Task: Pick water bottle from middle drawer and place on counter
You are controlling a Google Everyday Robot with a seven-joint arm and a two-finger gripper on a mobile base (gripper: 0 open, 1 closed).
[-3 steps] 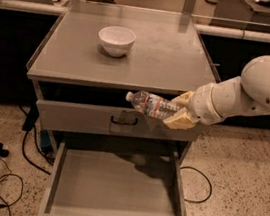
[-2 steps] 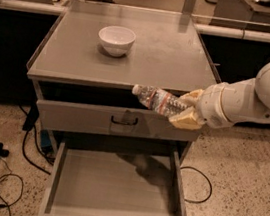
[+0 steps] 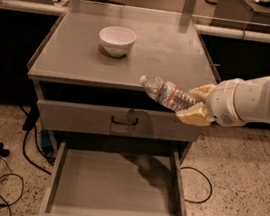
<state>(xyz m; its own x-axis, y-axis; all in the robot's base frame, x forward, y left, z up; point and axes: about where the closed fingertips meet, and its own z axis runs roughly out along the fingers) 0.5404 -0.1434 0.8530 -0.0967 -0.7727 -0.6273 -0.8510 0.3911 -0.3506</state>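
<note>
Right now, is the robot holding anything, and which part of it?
The gripper, by the counter's front edge, holds the water bottle by its bottom end.

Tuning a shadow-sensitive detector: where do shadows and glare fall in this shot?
Camera view: the gripper, at the front right of the counter and shut on the water bottle, casts a dark shadow into the open middle drawer; pale sheen on the counter's far side; soft shadow under the bowl.
</note>
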